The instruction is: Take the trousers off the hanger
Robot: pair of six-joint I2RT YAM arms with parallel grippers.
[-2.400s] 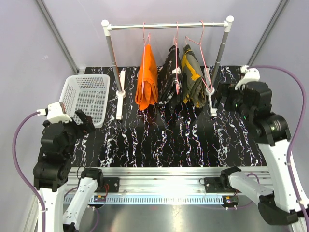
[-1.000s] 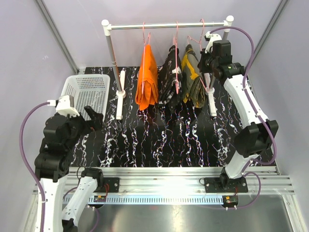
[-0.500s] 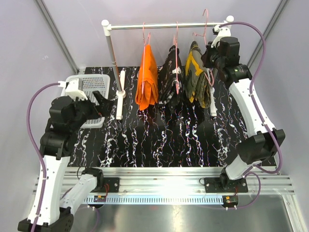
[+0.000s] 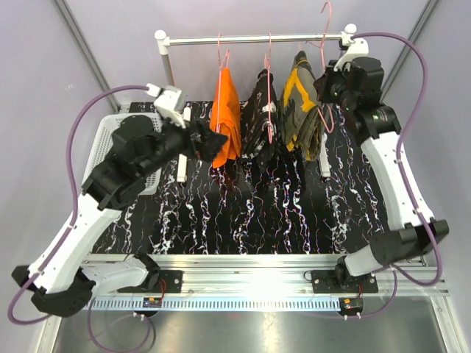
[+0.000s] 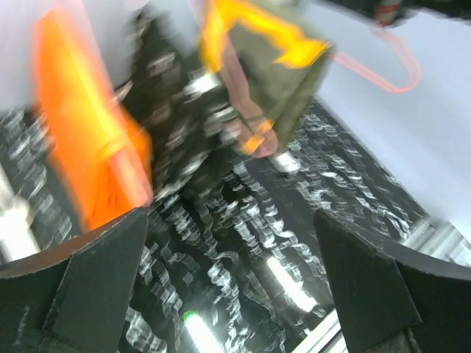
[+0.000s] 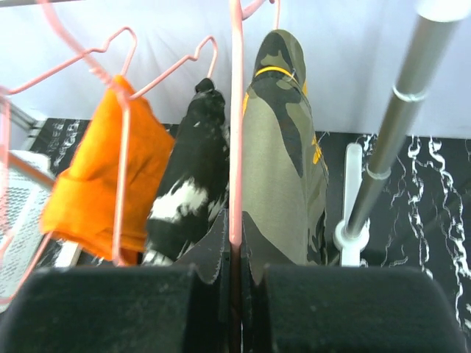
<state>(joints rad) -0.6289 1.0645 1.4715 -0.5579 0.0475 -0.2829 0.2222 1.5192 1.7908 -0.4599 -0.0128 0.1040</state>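
Observation:
Three trousers are on pink hangers at the rack. The orange pair [image 4: 224, 118] and the black speckled pair [image 4: 259, 118] hang from the rail [image 4: 250, 39]. My right gripper [image 4: 327, 92] is shut on the pink hanger [image 6: 235, 147] of the olive-green and yellow trousers [image 4: 305, 110], and its hook [image 4: 326, 13] is raised above the rail. In the right wrist view the wire is clamped between the right gripper [image 6: 235, 243]. My left gripper [image 4: 202, 140] is open and empty, just left of the orange pair. The left wrist view is blurred, with the left gripper [image 5: 235, 294] facing the orange pair [image 5: 81, 147].
A white basket [image 4: 132, 147] stands at the left under my left arm. The rack's right post [image 6: 390, 125] and white foot [image 4: 324, 158] are close beside the held trousers. The left post [image 4: 171, 81] stands near my left gripper.
My right gripper has raised the hanger with the olive-green trousers until its hook stands above the rail. My left arm has swung from beside the basket toward the orange pair.

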